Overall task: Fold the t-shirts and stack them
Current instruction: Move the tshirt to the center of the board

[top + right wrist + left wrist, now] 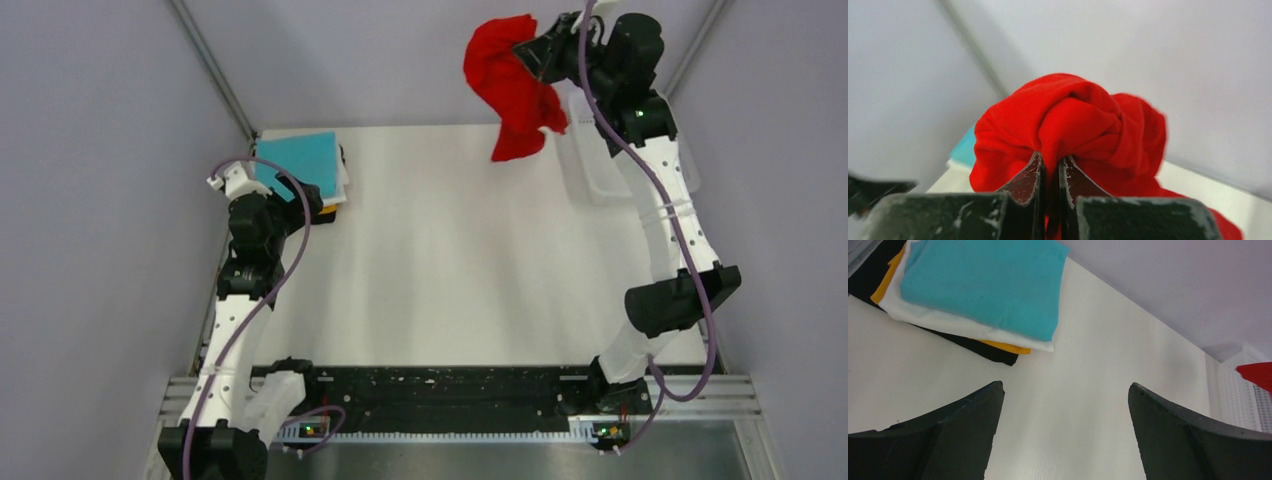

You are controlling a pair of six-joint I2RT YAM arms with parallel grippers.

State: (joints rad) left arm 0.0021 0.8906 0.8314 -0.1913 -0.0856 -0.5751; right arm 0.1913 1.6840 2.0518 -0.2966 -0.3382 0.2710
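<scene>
The right pincer (1050, 161) clamps a bunched red tee (512, 88), hanging above the worktop's (450, 260) far edge near the right corner. The left pincer (1065, 387) gapes empty beside the folded stack (300, 165) at the far left corner, teal on top.

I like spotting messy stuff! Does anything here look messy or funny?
The red t-shirt is the odd one: it dangles in a crumpled bunch from the right gripper, up in the air. The stack of folded shirts at the far left corner sits slightly askew, edges not lined up.
</scene>
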